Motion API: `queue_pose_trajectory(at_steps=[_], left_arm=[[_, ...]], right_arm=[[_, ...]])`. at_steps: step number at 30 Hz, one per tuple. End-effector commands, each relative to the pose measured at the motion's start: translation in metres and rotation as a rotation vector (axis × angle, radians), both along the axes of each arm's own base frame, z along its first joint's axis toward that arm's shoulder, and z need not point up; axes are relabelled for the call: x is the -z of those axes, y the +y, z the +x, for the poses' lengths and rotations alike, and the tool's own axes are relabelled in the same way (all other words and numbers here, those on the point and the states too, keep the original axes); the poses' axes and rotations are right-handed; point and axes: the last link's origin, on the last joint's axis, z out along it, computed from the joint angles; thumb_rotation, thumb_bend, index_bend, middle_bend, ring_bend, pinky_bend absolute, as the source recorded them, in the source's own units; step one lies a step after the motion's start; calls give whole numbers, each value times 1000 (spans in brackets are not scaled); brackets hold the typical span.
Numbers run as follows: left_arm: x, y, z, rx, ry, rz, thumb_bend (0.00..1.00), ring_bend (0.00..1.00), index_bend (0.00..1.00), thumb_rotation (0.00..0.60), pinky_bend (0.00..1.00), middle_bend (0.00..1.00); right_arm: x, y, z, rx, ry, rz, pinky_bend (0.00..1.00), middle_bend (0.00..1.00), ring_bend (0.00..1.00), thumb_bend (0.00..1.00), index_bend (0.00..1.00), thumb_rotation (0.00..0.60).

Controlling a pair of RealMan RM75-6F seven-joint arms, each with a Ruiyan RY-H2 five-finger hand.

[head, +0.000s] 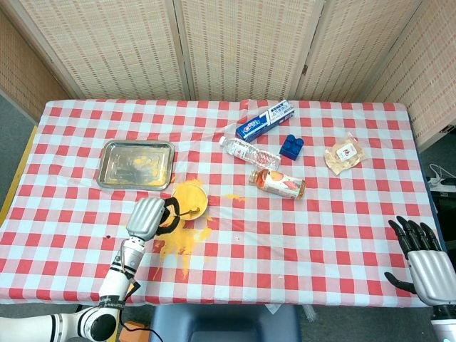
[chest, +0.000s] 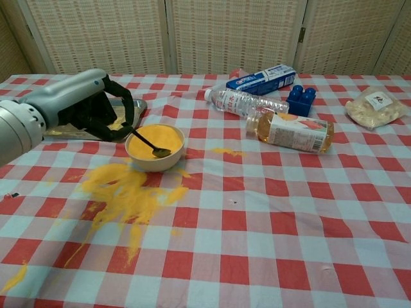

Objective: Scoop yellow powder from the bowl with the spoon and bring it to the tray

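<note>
**At the bowl's left rim: spoon tip in the powder**

On the red-and-white checked tablecloth (chest: 270,212), the left hand (chest: 96,112) reaches in from the left and grips the dark spoon (chest: 151,146) by its handle, fingers curled around it. The spoon slants down to the right, its tip resting in the yellow powder inside the cream bowl (chest: 155,149). In the head view the same hand (head: 148,217) sits just left of the bowl (head: 191,198), close to its rim.

The metal tray (head: 136,164) lies just behind and to the left of the bowl, with a light dusting of yellow on its floor; in the chest view the arm hides most of it. A broad spill of yellow powder (chest: 125,192) spreads over the cloth in front of the bowl, and a smaller smear (chest: 226,152) lies to the bowl's right.

The right hand (head: 425,260) hangs at the near right corner of the table, well apart from everything, fingers spread and holding nothing.

Further back lie a blue-and-white box (chest: 263,78), a clear water bottle (chest: 244,101) on its side, an orange drink bottle (chest: 292,131) on its side, a blue toy brick (chest: 300,99) and a small packet (chest: 376,106).
</note>
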Motion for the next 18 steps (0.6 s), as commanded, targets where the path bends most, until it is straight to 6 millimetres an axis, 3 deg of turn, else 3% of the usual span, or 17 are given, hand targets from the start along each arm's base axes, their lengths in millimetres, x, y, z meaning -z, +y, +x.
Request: queue_pose_trajectory(at_steps=[1, 18], left_arm=[[-2, 5, -2, -3, 15, 20, 797, 1000, 845, 600, 1000, 1000], [-9, 25, -14, 11, 67, 153, 803, 1000, 845, 600, 1000, 1000]], right_arm=[[0, 0, 0, -1, -1, -1, 0, 0, 0, 66, 0, 600], [0, 1, 1, -6, -8, 9, 0, 0, 0, 66, 0, 600]])
